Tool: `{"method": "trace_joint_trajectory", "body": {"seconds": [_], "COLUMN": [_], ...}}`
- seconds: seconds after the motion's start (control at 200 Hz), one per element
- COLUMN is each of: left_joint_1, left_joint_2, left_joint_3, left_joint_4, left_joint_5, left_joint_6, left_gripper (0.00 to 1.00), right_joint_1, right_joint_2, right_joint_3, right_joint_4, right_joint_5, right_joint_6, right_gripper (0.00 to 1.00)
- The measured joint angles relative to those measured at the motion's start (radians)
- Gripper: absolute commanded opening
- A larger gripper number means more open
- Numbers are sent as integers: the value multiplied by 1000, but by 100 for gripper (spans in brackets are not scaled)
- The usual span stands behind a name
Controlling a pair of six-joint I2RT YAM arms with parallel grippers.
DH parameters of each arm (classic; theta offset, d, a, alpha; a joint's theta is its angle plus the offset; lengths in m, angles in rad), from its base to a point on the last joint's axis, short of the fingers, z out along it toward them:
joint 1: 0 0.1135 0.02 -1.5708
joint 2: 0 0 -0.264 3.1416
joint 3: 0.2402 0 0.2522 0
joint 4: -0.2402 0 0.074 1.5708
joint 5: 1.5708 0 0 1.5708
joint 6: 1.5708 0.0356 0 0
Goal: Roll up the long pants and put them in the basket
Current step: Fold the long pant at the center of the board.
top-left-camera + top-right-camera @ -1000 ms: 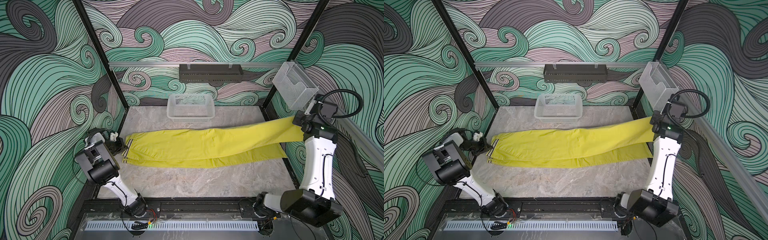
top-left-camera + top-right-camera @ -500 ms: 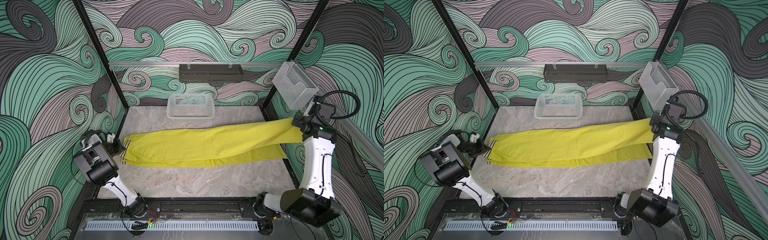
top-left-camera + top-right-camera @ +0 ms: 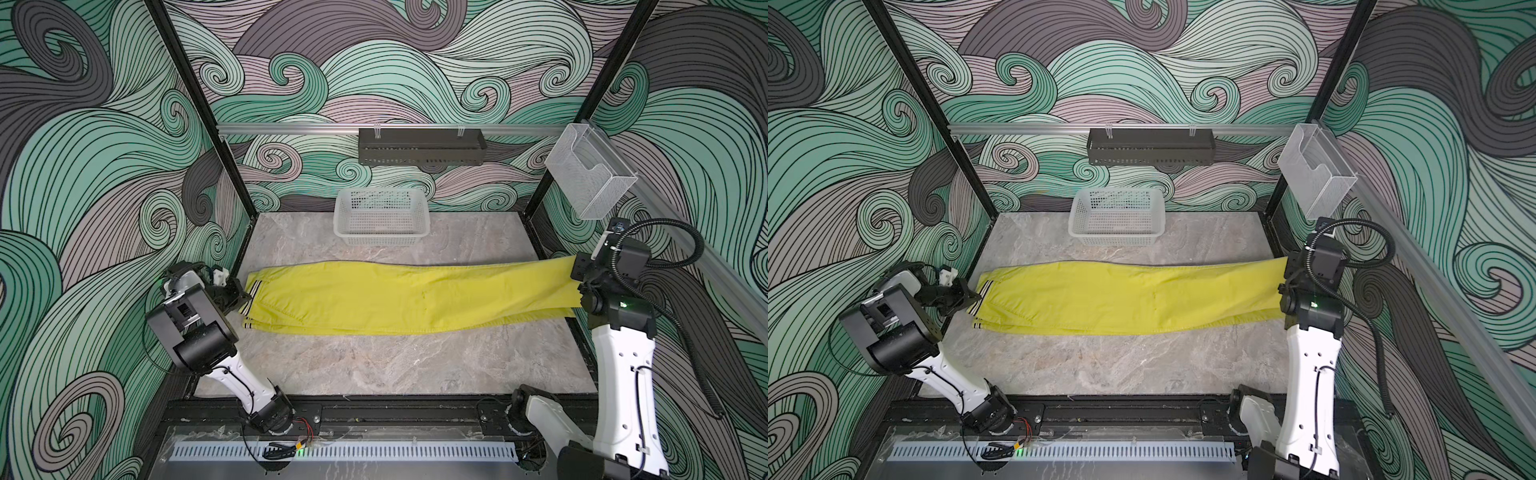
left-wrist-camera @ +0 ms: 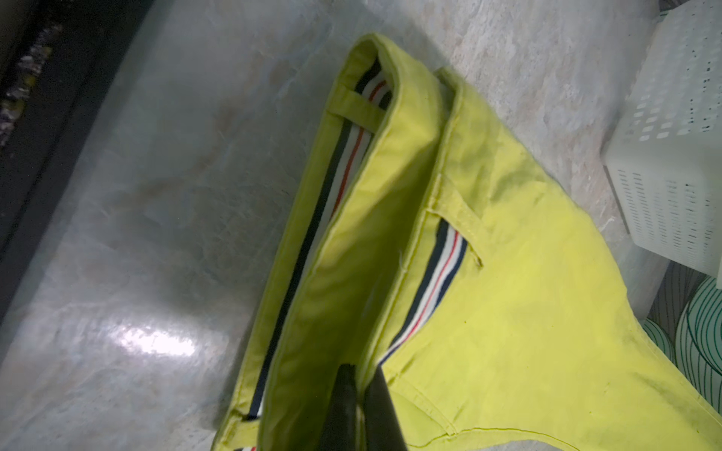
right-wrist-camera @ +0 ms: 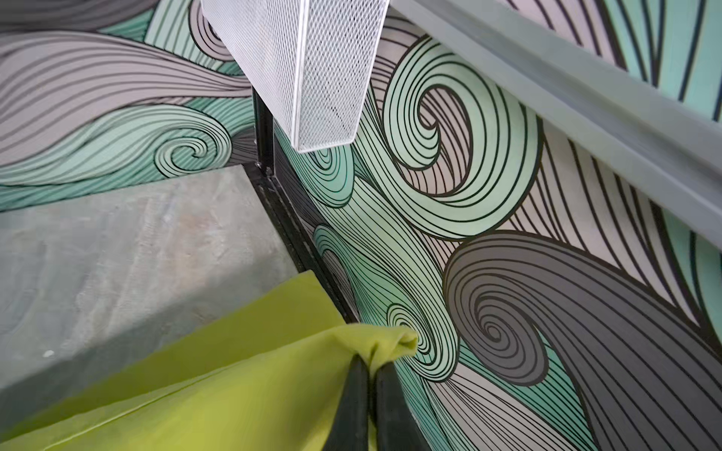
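The long pants (image 3: 395, 295) (image 3: 1125, 297), bright yellow-green, lie stretched left to right across the marble table in both top views, legs folded one over the other. Their striped waistband (image 4: 437, 281) is at the left end. My left gripper (image 3: 243, 296) (image 3: 976, 297) (image 4: 361, 375) is shut on the waistband edge. My right gripper (image 3: 577, 272) (image 3: 1287, 272) (image 5: 369, 365) is shut on the leg cuffs (image 5: 385, 339), holding that end raised off the table at the right edge.
A white perforated basket (image 3: 380, 216) (image 3: 1117, 216) stands at the back middle of the table (image 3: 374, 365). A black shelf (image 3: 419, 145) hangs on the back wall. A white mesh holder (image 3: 590, 183) (image 5: 312, 70) hangs at the right post, just above my right gripper.
My left gripper has pulled the waistband a little further left, drawing the pants tauter. The right gripper has come nearer to me with the cuffs.
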Motion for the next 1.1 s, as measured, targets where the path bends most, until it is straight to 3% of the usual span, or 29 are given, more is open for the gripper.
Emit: {"method": "trace_joint_trajectory", "body": {"seconds": [0.33,0.525,0.821,1.096], "left_joint_1": [52,87,87,89], "left_joint_2": [-52,-51,-41,-40], "left_joint_3": [-22,-24,-24,-24], "left_joint_4": [3,3,3,3], "left_joint_5": [-25,-13,10,19], "left_joint_6": [-7,-10,-17,-17], "left_gripper": [0,0,0,0], "right_joint_1": [2,0,-3,-16], "right_joint_2": [249,257,157,291], "right_joint_3": [123,164,-16,-47], "right_joint_4": [29,32,109,156], "right_joint_5": [63,64,105,124], "right_joint_6": [-32,-39,-67,-67], "right_gripper": [0,0,0,0]}}
